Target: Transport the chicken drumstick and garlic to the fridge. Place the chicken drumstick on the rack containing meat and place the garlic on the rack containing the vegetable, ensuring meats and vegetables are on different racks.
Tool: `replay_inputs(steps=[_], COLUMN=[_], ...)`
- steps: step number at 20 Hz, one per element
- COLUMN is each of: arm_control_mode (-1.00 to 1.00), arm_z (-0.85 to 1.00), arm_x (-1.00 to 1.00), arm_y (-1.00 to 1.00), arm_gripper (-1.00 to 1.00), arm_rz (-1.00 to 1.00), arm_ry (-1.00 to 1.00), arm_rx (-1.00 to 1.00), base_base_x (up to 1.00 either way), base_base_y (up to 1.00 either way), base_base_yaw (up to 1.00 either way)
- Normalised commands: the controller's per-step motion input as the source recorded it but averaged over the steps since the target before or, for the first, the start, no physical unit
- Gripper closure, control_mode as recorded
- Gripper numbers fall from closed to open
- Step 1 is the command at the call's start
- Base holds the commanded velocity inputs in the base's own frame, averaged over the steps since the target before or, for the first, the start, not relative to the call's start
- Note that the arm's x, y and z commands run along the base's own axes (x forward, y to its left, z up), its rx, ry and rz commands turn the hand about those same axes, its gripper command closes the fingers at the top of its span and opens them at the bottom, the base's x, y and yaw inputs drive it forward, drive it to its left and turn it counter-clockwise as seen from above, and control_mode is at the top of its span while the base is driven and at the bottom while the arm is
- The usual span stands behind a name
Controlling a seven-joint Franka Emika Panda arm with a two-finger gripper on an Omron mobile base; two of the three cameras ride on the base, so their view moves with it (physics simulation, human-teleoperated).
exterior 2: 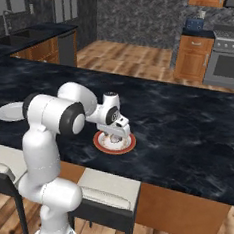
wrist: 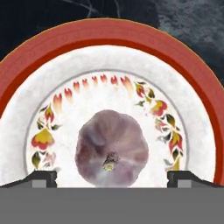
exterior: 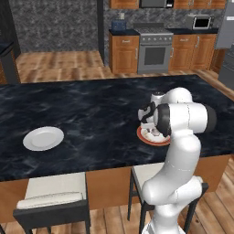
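The garlic (wrist: 111, 151), a pale purplish-white bulb with its stem stub up, lies in the middle of a white dish with a red-orange rim (wrist: 109, 33). My gripper (wrist: 112, 177) hangs straight above it, open, with one dark fingertip (wrist: 43, 178) on each side of the bulb and a gap to each. In the base views the gripper (exterior: 153, 129) (exterior 2: 116, 135) sits low over that dish (exterior: 140, 135) (exterior 2: 129, 146) on the black island counter. The chicken drumstick is out of view. A grey fridge (exterior: 226, 27) stands at the far right.
A plain white plate (exterior: 43, 138) (exterior 2: 9, 112) lies on the counter (exterior: 91, 105) well to the left. Two cushioned stools (exterior: 55, 194) (exterior 2: 107, 188) stand at the counter's near edge. A steel oven (exterior: 154, 52) and wooden cabinets line the back wall.
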Motion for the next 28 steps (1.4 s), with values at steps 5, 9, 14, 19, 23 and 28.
replay_inputs(steps=[5,9,14,19,23,28], arm_control_mode=[-1.0,-1.0,-1.0,-1.0,-1.0,-1.0], arm_z=[-0.29,-0.27,-0.18,-0.33,-0.39,-0.28], arm_x=[0.18,-0.03,-0.08,0.0,-0.02,-0.12], arm_y=[-0.01,-0.01,-0.02,0.0,0.0,-0.03], arm_gripper=[-1.0,-1.0,-1.0,1.0,1.0,1.0], arm_rz=[0.0,-0.06,-0.08,-0.06,-0.04,-0.02], arm_ry=[0.03,0.03,0.01,0.0,0.0,0.0], arm_rx=[0.0,0.0,0.0,0.0,0.01,0.01], base_base_x=[0.0,0.0,0.0,0.0,0.0,0.0], base_base_y=[0.0,0.0,0.0,0.0,0.0,0.0], base_base_yaw=[0.0,0.0,0.0,0.0,0.0,0.0])
